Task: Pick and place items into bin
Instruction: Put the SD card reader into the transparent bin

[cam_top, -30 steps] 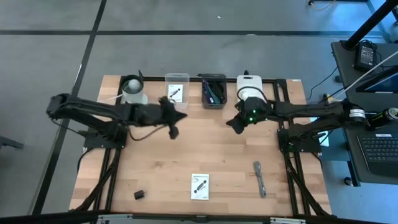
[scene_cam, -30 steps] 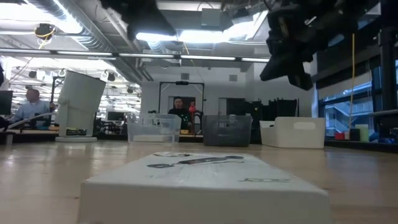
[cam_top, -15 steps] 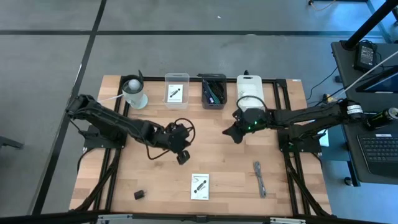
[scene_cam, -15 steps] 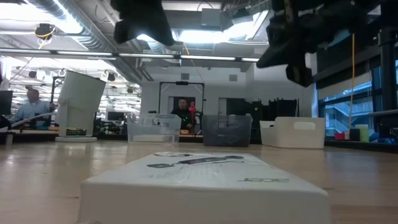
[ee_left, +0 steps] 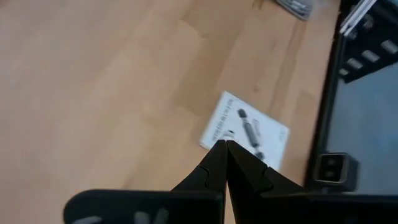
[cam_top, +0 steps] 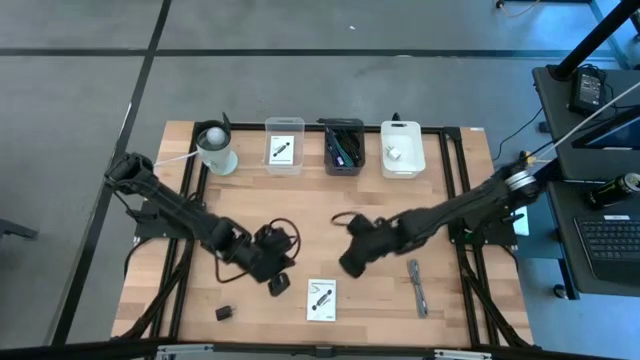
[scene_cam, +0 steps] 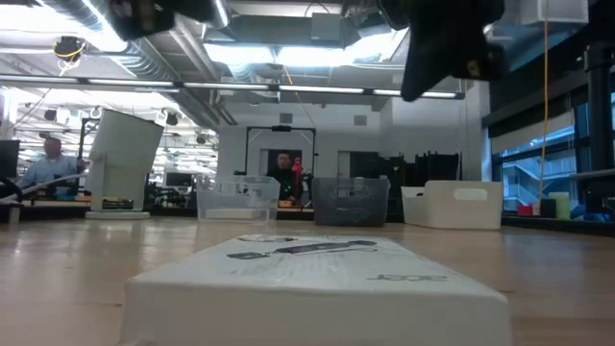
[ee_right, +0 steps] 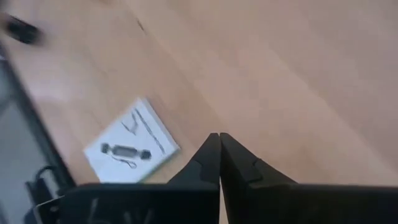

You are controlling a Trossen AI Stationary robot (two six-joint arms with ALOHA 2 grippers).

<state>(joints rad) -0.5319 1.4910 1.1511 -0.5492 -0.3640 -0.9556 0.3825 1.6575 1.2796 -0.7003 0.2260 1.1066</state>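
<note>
A white printed card [cam_top: 321,299] lies flat near the table's near edge, and fills the foreground in the low view [scene_cam: 317,279]. My left gripper [cam_top: 278,283] hovers just left of it, shut and empty; its wrist view shows the shut tips [ee_left: 225,144] over the card [ee_left: 245,130]. My right gripper [cam_top: 350,265], also shut and empty, hangs just right of and beyond the card [ee_right: 132,149], as its tips [ee_right: 217,138] show. A small black block [cam_top: 224,313] and a bundled grey cable [cam_top: 417,288] rest on the wood.
Along the far edge stand a whitish cup with a ball top [cam_top: 214,148], a clear bin [cam_top: 285,146] holding a card, a dark bin [cam_top: 344,147] with cables and a teal item, and a white bin [cam_top: 402,150]. Bare wood lies between bins and grippers.
Both arms have swung from the row of bins toward the near edge. The left gripper went from beside the clear bin down to the card's left. The right gripper left the white bin and went near and left, ending at the card's right.
</note>
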